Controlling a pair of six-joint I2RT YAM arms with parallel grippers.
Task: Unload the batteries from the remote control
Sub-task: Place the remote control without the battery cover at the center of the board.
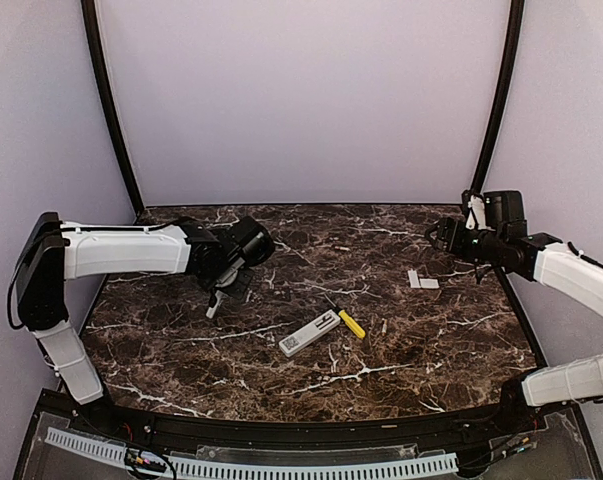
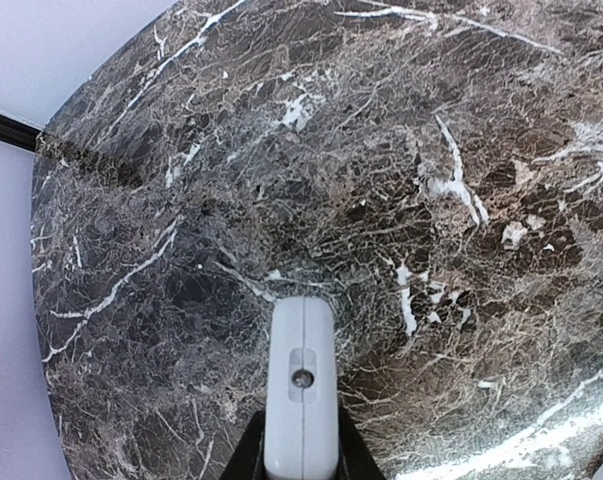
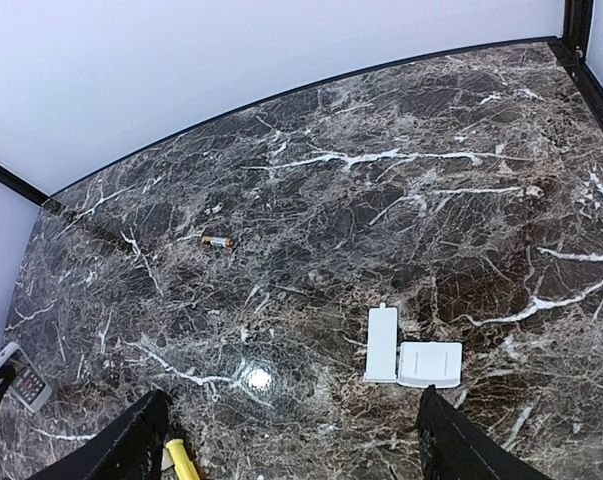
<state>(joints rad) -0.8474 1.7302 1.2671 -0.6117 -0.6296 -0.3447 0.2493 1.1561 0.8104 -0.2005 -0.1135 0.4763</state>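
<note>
My left gripper (image 1: 217, 298) is shut on a small white remote (image 2: 302, 390), seen end-on with a round hole in its tip, held over the left of the table. A second white remote (image 1: 309, 334) lies mid-table and the held one shows at the left edge of the right wrist view (image 3: 21, 378). One small battery (image 3: 217, 241) with a dark and copper wrap lies alone on the marble. My right gripper (image 3: 296, 445) is open and empty, raised over the right side (image 1: 446, 236). Another small battery lies right of the screwdriver.
A yellow-handled screwdriver (image 1: 351, 323) lies beside the mid-table remote. Two white battery covers (image 3: 381, 344) (image 3: 430, 364) lie side by side on the right, also in the top view (image 1: 422, 281). Walls enclose the dark marble table (image 1: 281, 385).
</note>
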